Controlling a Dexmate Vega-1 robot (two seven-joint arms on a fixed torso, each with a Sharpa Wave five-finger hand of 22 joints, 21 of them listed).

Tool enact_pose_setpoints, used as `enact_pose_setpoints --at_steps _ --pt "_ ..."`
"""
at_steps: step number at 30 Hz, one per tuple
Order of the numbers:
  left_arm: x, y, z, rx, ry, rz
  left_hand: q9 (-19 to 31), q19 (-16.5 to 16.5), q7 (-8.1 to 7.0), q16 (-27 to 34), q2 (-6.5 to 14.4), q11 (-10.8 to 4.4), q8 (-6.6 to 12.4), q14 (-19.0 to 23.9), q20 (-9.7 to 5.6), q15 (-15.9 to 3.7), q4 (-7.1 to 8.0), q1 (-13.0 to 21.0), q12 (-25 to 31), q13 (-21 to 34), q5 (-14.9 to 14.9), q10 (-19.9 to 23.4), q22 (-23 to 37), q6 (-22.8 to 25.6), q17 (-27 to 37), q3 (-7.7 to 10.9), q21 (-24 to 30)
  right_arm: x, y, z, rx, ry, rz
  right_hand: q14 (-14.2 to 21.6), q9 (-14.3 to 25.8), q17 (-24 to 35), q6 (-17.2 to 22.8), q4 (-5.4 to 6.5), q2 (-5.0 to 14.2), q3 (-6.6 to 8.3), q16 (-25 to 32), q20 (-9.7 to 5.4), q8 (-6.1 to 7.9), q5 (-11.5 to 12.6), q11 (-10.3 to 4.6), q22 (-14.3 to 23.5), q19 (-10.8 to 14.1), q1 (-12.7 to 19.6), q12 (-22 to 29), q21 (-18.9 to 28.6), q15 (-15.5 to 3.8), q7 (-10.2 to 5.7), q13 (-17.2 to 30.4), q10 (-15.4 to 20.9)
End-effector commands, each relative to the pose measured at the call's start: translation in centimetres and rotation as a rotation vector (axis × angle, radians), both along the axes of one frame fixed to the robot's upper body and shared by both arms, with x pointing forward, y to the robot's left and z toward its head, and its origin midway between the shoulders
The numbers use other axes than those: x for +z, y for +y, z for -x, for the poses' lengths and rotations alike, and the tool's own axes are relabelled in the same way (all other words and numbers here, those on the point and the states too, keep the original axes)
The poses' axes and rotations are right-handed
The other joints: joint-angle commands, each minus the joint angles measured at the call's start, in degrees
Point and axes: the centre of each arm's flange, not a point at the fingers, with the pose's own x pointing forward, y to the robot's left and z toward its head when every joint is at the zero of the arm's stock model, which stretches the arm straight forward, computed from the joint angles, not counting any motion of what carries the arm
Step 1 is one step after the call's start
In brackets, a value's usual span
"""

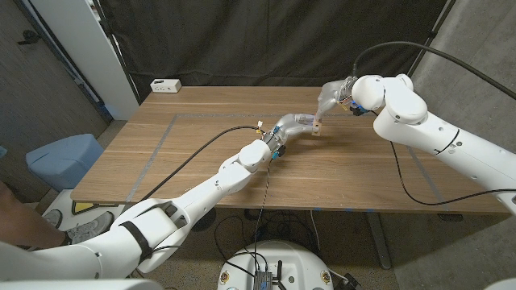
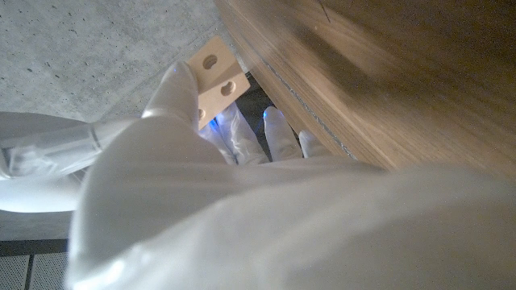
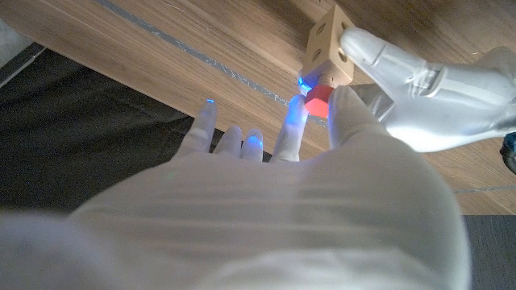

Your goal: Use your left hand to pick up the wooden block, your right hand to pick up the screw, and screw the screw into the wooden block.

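Wooden tabletop sits below the action: left hand grips the wooden block up off it, holes exposed, so the right hand can pinch the red screw against one hole.

Head view evenly lit, sharp across the bench; dark curtain behind soaks up light, soft shadows only under the arms. Slight wide-angle bend at the edges. Left wrist view dim and warm on the wood, left robot hand blown out and badly out of focus close to the lens. Right wrist view same story: right robot hand a pale blur, blue glow on fingertips, wooden block reasonably sharp, mild glare on the wood grain.
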Motion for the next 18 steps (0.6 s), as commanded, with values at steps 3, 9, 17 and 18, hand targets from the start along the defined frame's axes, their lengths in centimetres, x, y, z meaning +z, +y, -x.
enact_pose_setpoints --at_steps 3,9,17,18 --pt "0.05 -0.03 -0.17 -0.002 0.005 -0.002 0.16 -0.08 0.27 -0.03 4.47 -0.35 0.38 0.54 0.21 -5.55 0.63 -2.95 0.46 9.87 0.32 0.93 0.3 3.23 0.12 0.9 0.47 -0.13 -0.11 -0.26 -0.016 -0.023 -0.013 1.14 0.18 0.22 1.41 0.85 0.44 0.03 0.57 0.06 0.72 -0.25 0.14 0.16 1.03 -0.51 0.48 0.6 -0.32 -0.03 0.03 1.19" --pt "0.1 -0.04 -0.18 -0.001 0.004 -0.003 0.16 -0.13 0.35 -0.07 4.48 -0.34 0.36 0.53 0.23 -5.46 0.6 -2.94 0.42 9.86 0.34 0.89 0.3 3.19 0.11 0.95 0.45 -0.25 -0.08 -0.36 -0.025 -0.027 -0.013 1.66 0.2 0.29 2.79 1.35 0.43 -0.36 0.65 -0.18 1.18 -0.45 0.08 0.15 1.48 -1.76 0.48 0.56 -0.47 0.14 0.01 1.91" --pt "0.09 -0.03 -0.12 -0.001 0.003 -0.005 0.16 -0.11 0.31 -0.06 4.53 -0.35 0.33 0.54 0.22 -5.48 0.57 -2.89 0.43 9.9 0.37 0.94 0.3 3.15 0.13 1.01 0.46 -0.33 0.04 -0.32 -0.024 -0.035 -0.016 2.07 0.16 0.29 4.17 1.72 0.23 -0.76 0.6 -0.25 1.56 -0.61 0.11 0.15 1.74 -3.21 0.53 0.45 -0.65 0.33 -0.02 2.98" --pt "0.09 -0.03 -0.11 -0.001 0.003 -0.005 0.16 -0.1 0.26 -0.06 4.47 -0.35 0.37 0.57 0.2 -5.47 0.55 -2.89 0.44 9.91 0.36 0.95 0.3 3.23 0.12 1.0 0.47 -0.34 0.06 -0.32 -0.026 -0.036 -0.015 2.18 0.15 0.28 4.45 1.72 0.21 -0.78 0.61 -0.27 1.65 -0.62 0.0 0.15 1.78 -3.31 0.51 0.44 -0.63 0.44 -0.02 3.03"
